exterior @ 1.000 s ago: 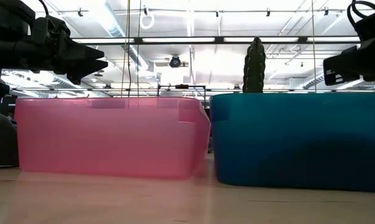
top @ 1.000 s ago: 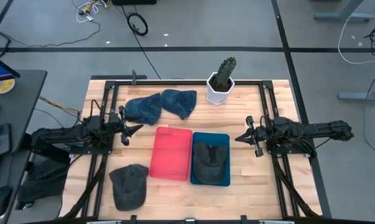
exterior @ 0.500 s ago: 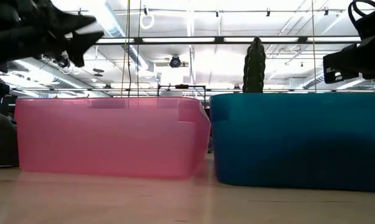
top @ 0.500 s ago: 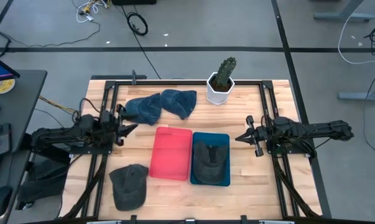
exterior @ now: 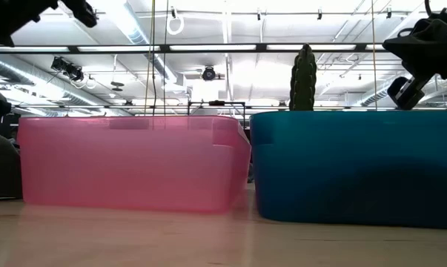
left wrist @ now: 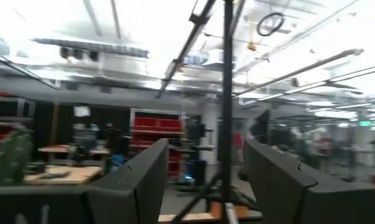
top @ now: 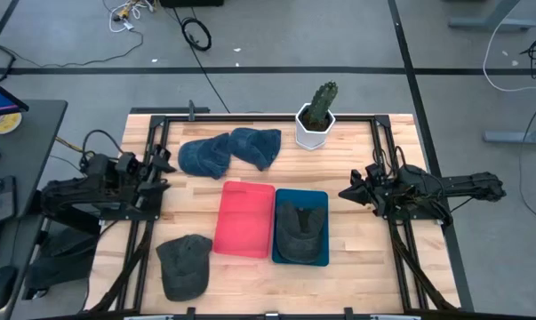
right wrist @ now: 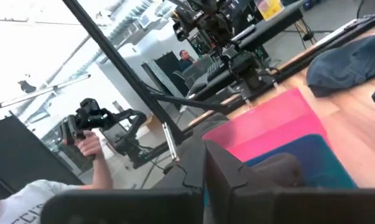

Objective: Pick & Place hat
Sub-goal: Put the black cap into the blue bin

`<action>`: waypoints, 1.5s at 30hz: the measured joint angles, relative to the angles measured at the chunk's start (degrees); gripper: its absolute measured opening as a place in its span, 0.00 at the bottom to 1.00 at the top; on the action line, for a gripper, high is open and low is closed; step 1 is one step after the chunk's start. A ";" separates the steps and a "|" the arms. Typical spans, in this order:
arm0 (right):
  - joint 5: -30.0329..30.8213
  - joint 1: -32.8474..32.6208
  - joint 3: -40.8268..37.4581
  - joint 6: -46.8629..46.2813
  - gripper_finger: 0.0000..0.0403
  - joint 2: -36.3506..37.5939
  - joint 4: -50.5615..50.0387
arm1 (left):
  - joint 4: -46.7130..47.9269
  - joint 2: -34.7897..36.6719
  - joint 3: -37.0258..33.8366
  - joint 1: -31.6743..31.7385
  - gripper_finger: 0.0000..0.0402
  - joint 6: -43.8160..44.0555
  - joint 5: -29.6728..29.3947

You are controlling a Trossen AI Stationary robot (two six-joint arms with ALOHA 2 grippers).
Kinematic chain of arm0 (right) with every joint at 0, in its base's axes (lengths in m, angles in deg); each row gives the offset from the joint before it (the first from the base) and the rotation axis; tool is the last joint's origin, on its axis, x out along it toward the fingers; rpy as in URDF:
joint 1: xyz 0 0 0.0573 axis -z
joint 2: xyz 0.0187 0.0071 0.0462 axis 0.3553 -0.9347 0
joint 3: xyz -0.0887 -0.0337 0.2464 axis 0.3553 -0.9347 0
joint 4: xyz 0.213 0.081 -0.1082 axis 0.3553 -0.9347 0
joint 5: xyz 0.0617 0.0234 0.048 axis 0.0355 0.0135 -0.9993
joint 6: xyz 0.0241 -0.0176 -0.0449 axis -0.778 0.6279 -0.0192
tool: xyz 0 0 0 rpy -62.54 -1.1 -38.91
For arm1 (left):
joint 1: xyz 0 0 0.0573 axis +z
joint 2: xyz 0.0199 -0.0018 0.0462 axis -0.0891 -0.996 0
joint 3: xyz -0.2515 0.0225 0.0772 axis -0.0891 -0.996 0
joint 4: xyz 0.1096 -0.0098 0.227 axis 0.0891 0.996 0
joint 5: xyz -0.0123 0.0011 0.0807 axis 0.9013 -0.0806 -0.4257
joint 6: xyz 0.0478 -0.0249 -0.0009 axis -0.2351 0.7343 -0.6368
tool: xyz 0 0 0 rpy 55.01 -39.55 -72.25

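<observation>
Pale wooden planks make up the table (top: 356,267), where a pink bin (top: 245,219) and a blue bin (top: 301,227) sit side by side at the centre, touching. One dark grey hat (top: 300,228) lies inside the blue bin, and a second grey hat (top: 182,266) rests on the bare wood near the front left corner, right beside the pink bin. Two blue hats (top: 230,150) lie bunched together behind the pink bin, with a potted cactus (top: 317,116) near them at the back edge. The left gripper (top: 164,163) hangs raised over the table's left side, just beside the blue hats, its fingers (left wrist: 143,180) spread apart and holding nothing. The right gripper (top: 349,193) hovers to the right of the blue bin; its fingers are shut. In the right wrist view a person's hand (right wrist: 91,145) holds a camera rig beyond the table.
</observation>
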 joint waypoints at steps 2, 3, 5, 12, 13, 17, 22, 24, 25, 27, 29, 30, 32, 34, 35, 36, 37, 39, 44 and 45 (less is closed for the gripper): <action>0.02 -0.06 0.00 1.50 0.03 0.00 0.01 | 0.12 -1.32 0.81 0.00 0.53 1.51 0.95; 0.04 -0.06 0.00 1.88 0.03 0.00 0.01 | 0.13 -2.08 1.19 0.00 0.53 2.08 1.47; 0.04 -0.06 0.00 2.55 0.03 0.00 0.01 | 0.13 -3.78 2.00 0.01 0.53 2.75 3.03; 0.06 -0.06 0.00 11.61 0.03 -0.01 -3.62 | 0.13 -12.81 5.45 -3.83 0.53 0.17 4.73; 0.06 -0.06 0.00 13.74 0.03 -0.04 -4.43 | 0.15 -14.37 6.07 -5.01 0.53 -0.65 4.85; 0.06 -0.06 0.00 19.49 0.03 -0.02 -6.34 | 0.19 -20.78 9.64 -11.34 0.53 -4.43 4.92; 0.06 -0.06 0.00 19.49 0.03 0.00 -6.05 | 1.94 -28.21 14.95 -20.72 0.53 -8.41 3.91; 0.06 -0.06 -0.01 18.96 0.03 0.00 -6.11 | 4.25 -30.86 17.24 -24.56 0.53 -10.38 1.33; 0.06 -0.08 -0.02 18.93 0.03 0.00 -6.11 | 5.55 -32.08 18.51 -26.51 0.53 -11.63 -0.67; 0.06 -0.07 -0.02 18.80 0.03 0.00 -6.07 | 8.89 -34.42 21.02 -30.33 0.53 -15.25 -5.20; 0.06 -0.06 -0.02 18.80 0.03 0.00 -6.06 | 14.21 -36.63 23.46 -33.60 0.53 -17.80 -11.14; 0.06 -0.06 -0.02 18.80 0.03 0.00 -6.07 | 16.85 -37.72 24.86 -35.08 0.53 -18.42 -14.26; 0.06 -0.06 -0.02 18.80 0.03 0.00 -6.08 | 22.88 -39.49 27.98 -37.32 0.53 -18.59 -20.49; 0.06 -0.06 -0.02 18.80 0.03 0.00 -6.01 | 28.71 -40.95 31.58 -38.96 0.53 -17.47 -25.60; 0.06 -0.07 -0.02 18.80 0.03 0.00 -6.05 | 31.98 -41.56 33.42 -39.59 0.53 -16.33 -27.28; 0.06 -0.08 -0.02 18.80 0.03 0.00 -6.04 | 35.24 -42.16 35.27 -40.17 0.53 -14.81 -28.56; 0.06 -0.06 -0.02 18.80 0.03 0.00 -6.01 | 38.46 -42.88 37.29 -40.65 0.53 -13.31 -29.37; 0.06 -0.06 -0.02 18.80 0.03 0.00 -6.05 | 44.48 -44.16 41.15 -41.43 0.53 -9.84 -30.43; 0.06 -0.07 -0.02 18.80 0.03 0.00 -6.00 | 62.75 -48.60 51.09 -43.24 0.53 0.47 -33.14; 0.06 -0.06 -0.02 18.80 0.03 0.00 -5.99 | 66.92 -49.96 53.01 -43.48 0.53 3.18 -33.35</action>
